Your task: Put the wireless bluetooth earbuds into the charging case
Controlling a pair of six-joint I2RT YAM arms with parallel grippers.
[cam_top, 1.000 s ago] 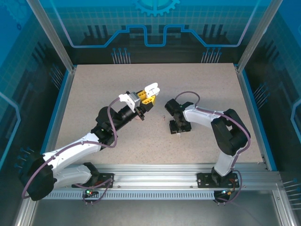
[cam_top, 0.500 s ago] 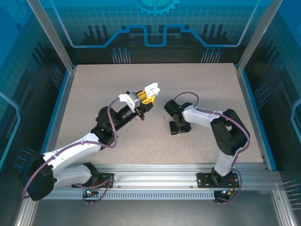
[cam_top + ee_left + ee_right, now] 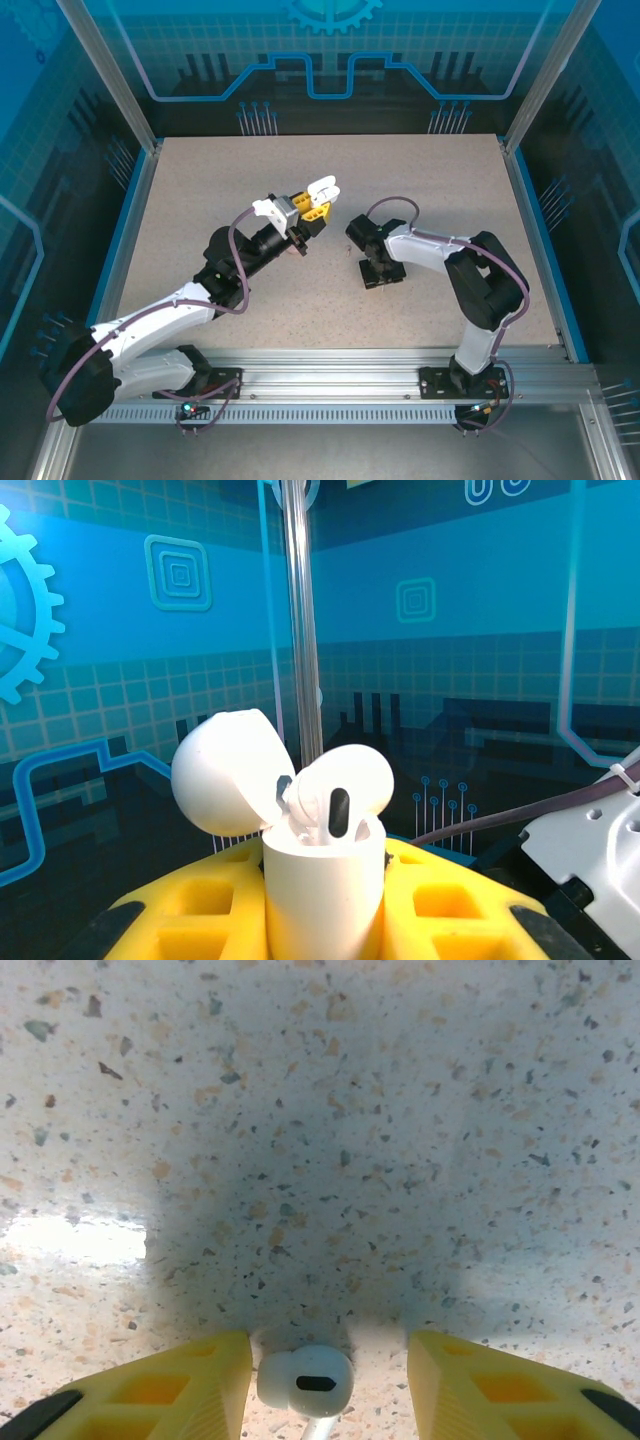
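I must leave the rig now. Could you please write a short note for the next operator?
Left gripper: shut on the charging case, held off the table, lid open.
Right gripper: open, down at the table, a white earbud between its fingers, not gripped yet.
Done: one earbud sits in the case.
Left: grip that white earbud, carry it over, insert it.

A robot lab enclosure: aluminium frame posts (image 3: 110, 75), blue wall panels (image 3: 330, 110) printed with gears and circuits, a speckled counter (image 3: 200, 185).
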